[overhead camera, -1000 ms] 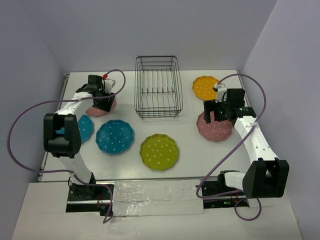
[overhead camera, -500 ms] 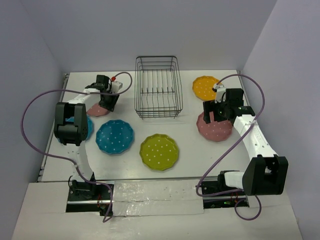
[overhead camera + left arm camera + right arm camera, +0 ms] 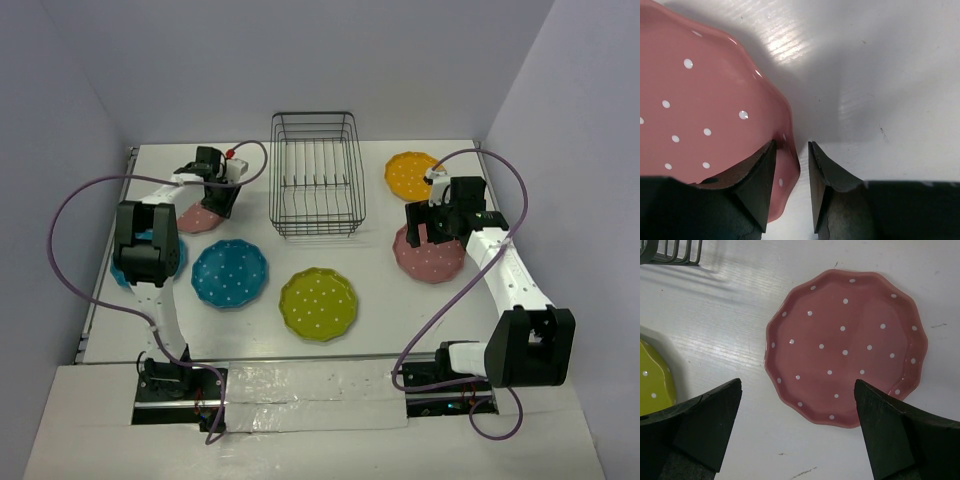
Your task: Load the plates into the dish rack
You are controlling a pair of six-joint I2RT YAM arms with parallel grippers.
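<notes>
Far left, end effector [image 3: 791, 146] — shifted right, closing on plate [image 3: 700, 90]

Bright, even light falls from overhead. Ahead of my left pincer [image 3: 791, 150] a white glare streak lies on the table [image 3: 890, 75], and a soft grey shadow hugs the rim of the left pink plate [image 3: 700, 100]. My fingers [image 3: 755, 190] there are dark and slightly blurred. Ahead of my right pincer [image 3: 797, 385] the right pink plate [image 3: 845, 345] is sharp, with a faint shadow beneath it.

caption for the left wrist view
Left gripper closes on the rim of a pink dotted plate on the white table.
</notes>
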